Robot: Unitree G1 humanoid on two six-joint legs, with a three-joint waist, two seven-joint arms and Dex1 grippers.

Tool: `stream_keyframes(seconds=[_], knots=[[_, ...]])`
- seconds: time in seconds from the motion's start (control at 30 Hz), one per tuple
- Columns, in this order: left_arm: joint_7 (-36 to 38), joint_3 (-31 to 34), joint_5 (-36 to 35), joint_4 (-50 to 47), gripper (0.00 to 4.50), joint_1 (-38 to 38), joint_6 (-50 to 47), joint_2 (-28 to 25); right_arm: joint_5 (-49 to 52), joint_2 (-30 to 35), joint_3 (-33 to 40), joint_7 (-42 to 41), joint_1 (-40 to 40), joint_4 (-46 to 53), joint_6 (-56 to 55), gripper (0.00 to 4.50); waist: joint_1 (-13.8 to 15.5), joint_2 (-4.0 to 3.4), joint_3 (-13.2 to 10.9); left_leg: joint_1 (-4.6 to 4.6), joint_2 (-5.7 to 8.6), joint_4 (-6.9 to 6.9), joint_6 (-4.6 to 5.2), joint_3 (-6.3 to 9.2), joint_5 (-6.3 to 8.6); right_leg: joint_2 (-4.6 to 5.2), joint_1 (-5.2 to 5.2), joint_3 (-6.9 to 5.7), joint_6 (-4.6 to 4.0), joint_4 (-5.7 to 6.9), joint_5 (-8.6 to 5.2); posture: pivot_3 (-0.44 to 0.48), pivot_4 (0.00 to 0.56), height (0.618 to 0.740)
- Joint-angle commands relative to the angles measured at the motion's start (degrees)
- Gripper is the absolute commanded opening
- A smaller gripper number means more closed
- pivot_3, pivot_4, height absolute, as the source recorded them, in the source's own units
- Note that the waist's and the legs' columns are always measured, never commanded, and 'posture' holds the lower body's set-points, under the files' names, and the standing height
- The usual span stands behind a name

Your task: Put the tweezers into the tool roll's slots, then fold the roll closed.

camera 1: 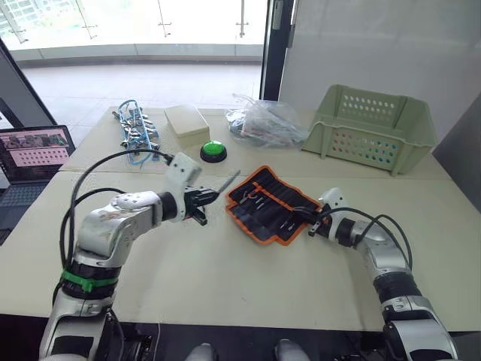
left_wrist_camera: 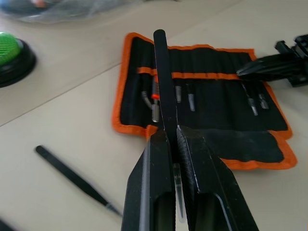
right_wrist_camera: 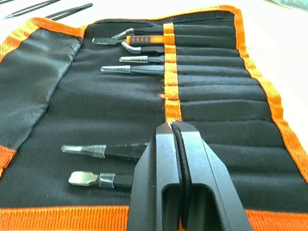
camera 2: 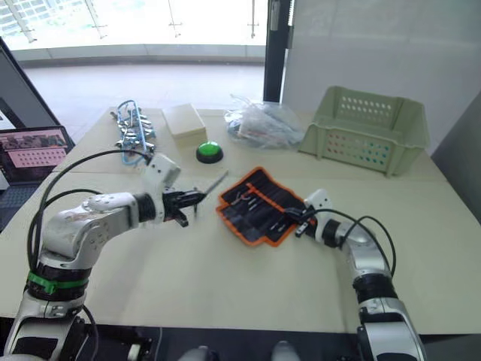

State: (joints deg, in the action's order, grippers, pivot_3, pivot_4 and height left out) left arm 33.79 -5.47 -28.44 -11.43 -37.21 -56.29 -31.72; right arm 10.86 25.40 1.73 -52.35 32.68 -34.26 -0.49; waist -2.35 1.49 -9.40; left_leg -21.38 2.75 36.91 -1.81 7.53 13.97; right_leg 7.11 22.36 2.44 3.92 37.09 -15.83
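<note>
Left wrist view: left claw is clamped tight on one of the tweezers, fingers nearly touching w/ only the slim black shaft between them; shaft sticks out ahead, over the near orange edge of the tool roll. Roll lies open & flat on the table, between the two arms. Another tweezer lies loose on the table beside the roll.

Right wrist view: right claw is pinched shut on a thin black strap at the roll's orange centre band, prob. pinning the fabric. Several tools already sit in the slots; a few slots look free.

Step in hand, by my read: seat the held tweezer. To do it well: line the shaft up w/ a free slot's run before advancing, come in low & shallow, slide along the fabric so the end catches the pocket mouth, not the stitching. Keep right claw holding so the roll doesn't skid. Release only once seated.
</note>
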Motion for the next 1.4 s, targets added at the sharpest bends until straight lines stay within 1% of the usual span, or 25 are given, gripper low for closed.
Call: stream_keyframes(seconds=[0.03, 0.17, 0.27, 0.6, 0.77, 0.9, 1.1, 1.2, 1.4], knots=[[0.2, -5.0, 2.8, 5.0, 0.01, -4.9, -1.1, 2.6, 0.7, 0.2, 0.8, 0.6, -0.5, 2.2, 0.7, 0.0, 0.0, 0.0, 0.0, 0.0, 0.0, 0.0, 0.0, 0.0, 0.0, 0.0, 0.0, 0.0, 0.0, 0.0, 0.0, 0.0, 0.15, 0.74], [-0.4, -7.8, 6.0, 13.2, 0.01, -9.3, -0.6, 5.9, 0.7, -0.1, 0.8, 1.0, -0.9, 2.8, 0.9, 0.0, -0.3, 0.01, 0.0, 0.0, 0.0, 0.01, 0.01, 0.0, -0.01, 0.0, 0.02, -0.01, 0.0, 0.01, 0.0, 0.0, 0.15, 0.74], [0.9, -9.5, 7.7, 17.9, 0.01, -11.5, 0.3, 7.8, 0.7, -0.3, 0.7, 1.4, -1.3, 3.4, 1.2, 0.0, -0.4, 0.01, 0.0, 0.01, 0.0, 0.0, 0.0, 0.0, -0.02, -0.01, 0.03, 0.0, 0.0, 0.03, 0.0, 0.0, 0.15, 0.74], [4.9, -13.0, 12.4, 26.7, 0.01, -15.0, 3.6, 12.3, 0.5, -0.7, 0.4, 2.9, -2.8, 5.3, 1.7, 0.0, -0.3, 0.01, 0.0, -0.02, 0.01, 0.03, -0.05, 0.0, -0.05, -0.01, 0.04, 0.0, 0.01, 0.01, 0.0, 0.0, 0.15, 0.74], [5.6, -13.3, 13.7, 29.3, 0.01, -15.1, 4.7, 14.2, 0.3, -0.7, 0.4, 3.3, -3.0, 4.5, 1.3, 0.0, -0.2, 0.01, 0.0, -0.02, 0.01, 0.04, -0.05, 0.0, -0.05, -0.01, 0.04, 0.0, 0.01, 0.02, 0.0, 0.0, 0.15, 0.74], [5.8, -14.5, 16.3, 32.9, 0.01, -16.7, 6.8, 15.9, 0.3, -0.6, 0.5, 3.4, -3.1, 4.2, 1.1, 0.0, -0.2, 0.01, 0.0, -0.02, 0.01, 0.05, -0.05, 0.0, -0.05, -0.01, 0.03, 0.0, 0.01, 0.02, 0.0, 0.0, 0.15, 0.74], [4.7, -13.3, 19.2, 39.1, 0.01, -19.5, 10.3, 18.4, 0.2, -0.6, 0.6, 3.5, -3.4, 4.1, 0.9, 0.0, -0.2, 0.01, 0.0, -0.02, 0.02, 0.06, -0.05, 0.0, -0.05, -0.01, 0.01, -0.01, 0.02, 0.02, -0.01, 0.0, 0.15, 0.74], [5.4, -13.6, 20.2, 41.0, 0.01, -20.4, 11.8, 19.6, -1.5, 0.2, -0.5, 3.8, -3.4, 3.6, 0.4, 0.0, -0.2, 0.01, 0.0, -0.02, 0.02, 0.07, -0.05, 0.0, -0.06, 0.0, 0.01, -0.01, 0.02, 0.02, 0.0, 0.0, 0.15, 0.74], [4.1, -12.9, 22.8, 50.4, 0.01, -23.6, 18.9, 23.9, -1.8, -0.5, -0.9, 4.5, -3.1, 2.4, 0.9, 0.0, -0.1, 0.02, 0.0, -0.02, 0.04, 0.13, -0.05, 0.0, -0.06, 0.0, -0.03, -0.01, 0.05, 0.02, 0.01, 0.0, 0.15, 0.74]])
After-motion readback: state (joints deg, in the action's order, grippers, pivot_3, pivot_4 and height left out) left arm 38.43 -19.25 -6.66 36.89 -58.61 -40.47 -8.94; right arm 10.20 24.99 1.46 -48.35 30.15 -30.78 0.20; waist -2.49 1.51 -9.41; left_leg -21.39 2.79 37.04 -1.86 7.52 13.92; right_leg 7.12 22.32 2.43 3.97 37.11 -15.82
